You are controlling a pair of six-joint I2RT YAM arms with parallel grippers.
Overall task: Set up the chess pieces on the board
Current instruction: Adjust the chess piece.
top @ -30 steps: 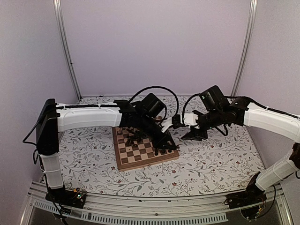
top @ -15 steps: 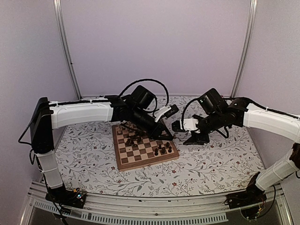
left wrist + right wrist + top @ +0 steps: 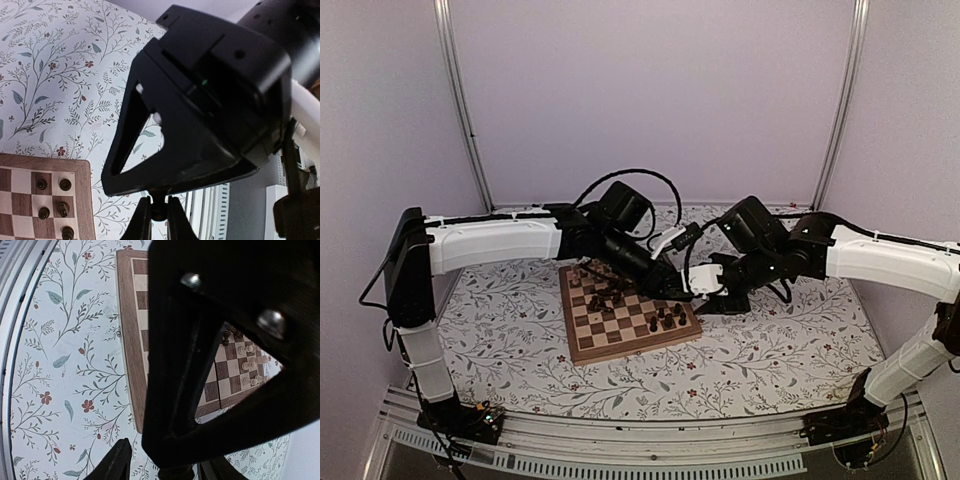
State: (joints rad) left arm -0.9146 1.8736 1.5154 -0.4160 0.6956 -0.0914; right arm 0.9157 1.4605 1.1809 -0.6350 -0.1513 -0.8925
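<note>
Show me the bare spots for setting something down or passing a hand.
Free: the floral cover left of the board, and the strip along its near rim. Crowded: the board's right edge, where left pincer and right pincer meet by the dark pieces.

place: robot lab cell — enclosed | cues: plain lilac walls (image 3: pixel 650 90), metal frame posts (image 3: pixel 460 100), floral table cover (image 3: pixel 770 350)

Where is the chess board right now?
In the top view the board sits on the flowery table cover, a little left of the middle, partly beneath the left arm.
</note>
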